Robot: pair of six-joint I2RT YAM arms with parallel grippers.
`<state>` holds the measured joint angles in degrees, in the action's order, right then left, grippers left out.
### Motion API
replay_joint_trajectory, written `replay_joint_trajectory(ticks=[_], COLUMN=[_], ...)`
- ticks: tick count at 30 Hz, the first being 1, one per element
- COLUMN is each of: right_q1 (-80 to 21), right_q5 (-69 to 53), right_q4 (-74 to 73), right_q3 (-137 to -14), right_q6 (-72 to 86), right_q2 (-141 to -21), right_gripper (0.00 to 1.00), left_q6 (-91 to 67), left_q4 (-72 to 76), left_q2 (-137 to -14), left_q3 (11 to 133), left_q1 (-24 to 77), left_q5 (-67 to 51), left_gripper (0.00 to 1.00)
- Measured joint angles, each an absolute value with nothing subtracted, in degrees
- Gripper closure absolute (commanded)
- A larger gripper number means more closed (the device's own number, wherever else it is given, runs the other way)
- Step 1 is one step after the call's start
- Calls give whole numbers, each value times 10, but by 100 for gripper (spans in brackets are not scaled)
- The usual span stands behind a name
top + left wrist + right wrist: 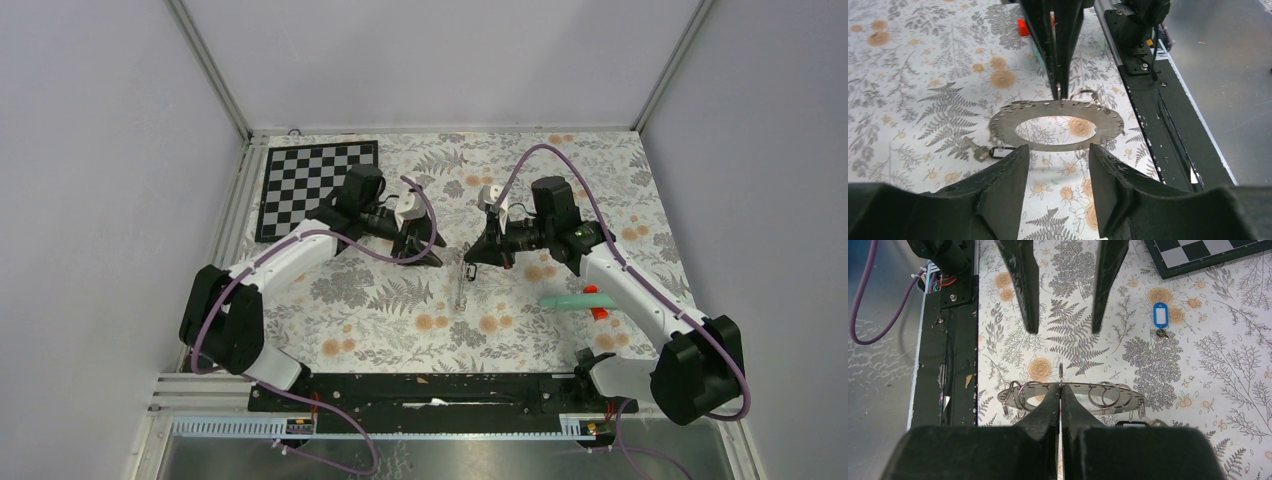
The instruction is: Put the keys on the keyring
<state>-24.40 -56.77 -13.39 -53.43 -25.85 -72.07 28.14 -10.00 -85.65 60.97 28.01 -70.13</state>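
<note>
At centre of the overhead view, found the right gripper (471, 258) clenched on the keyring (462, 288), held edge-on and hanging toward the table (400, 320). Found the left gripper (430, 250) just left of it, facing it, not touching. Noted a teal stick (572, 299) with a red piece (599, 313) at centre right and a chequered board (318, 185) at upper left, both well apart from the work. Could not make out either key at this size.

From the left wrist view, confirmed the left fingers (1010, 180) spread with nothing between them: released. Saw the keyring (1003, 127) across mid-frame as a flat grey band, pinched at its far rim by the closed right fingers (1060, 50) coming down from top centre. Noted a small wire ring (1087, 95) at that far rim. Recorded a key with black tag (998, 150) at lower left of the keyring, just beside its rim; cannot tell whether threaded on or merely lying beneath.

From the right wrist view, confirmed jaws shut flat on the near rim of the band, with several wire rings (1103, 395) through its holes. Found the blue-tagged key (1161, 318) lying on the table at upper right, well apart from the keyring, unattached. Saw the left fingers at top of frame, apart and empty.

Judged progress: keyring lifted and secured; blue-tagged key not yet mounted; black one undetermined. Remaining, at minimum: fetch the blue-tagged key and thread it on.
</note>
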Motion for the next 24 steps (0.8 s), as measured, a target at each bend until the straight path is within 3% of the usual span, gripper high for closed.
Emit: replay_joint_trajectory(ticks=[4, 16, 24], right_q1=[-244, -244, -244], right_q5=[-561, -546, -545], right_q4=[-135, -150, -150], right_q3=[-534, -534, -534], right_q6=[-263, -298, -302], right_q2=[-720, -715, -715], right_gripper=[100, 100, 100], left_q6=[281, 216, 212], left_q4=[-104, -40, -31], left_q2=[-863, -870, -880], left_q3=[610, 622, 628], left_q1=[306, 355, 365], left_q5=[-697, -609, -595], left_gripper=[58, 69, 88])
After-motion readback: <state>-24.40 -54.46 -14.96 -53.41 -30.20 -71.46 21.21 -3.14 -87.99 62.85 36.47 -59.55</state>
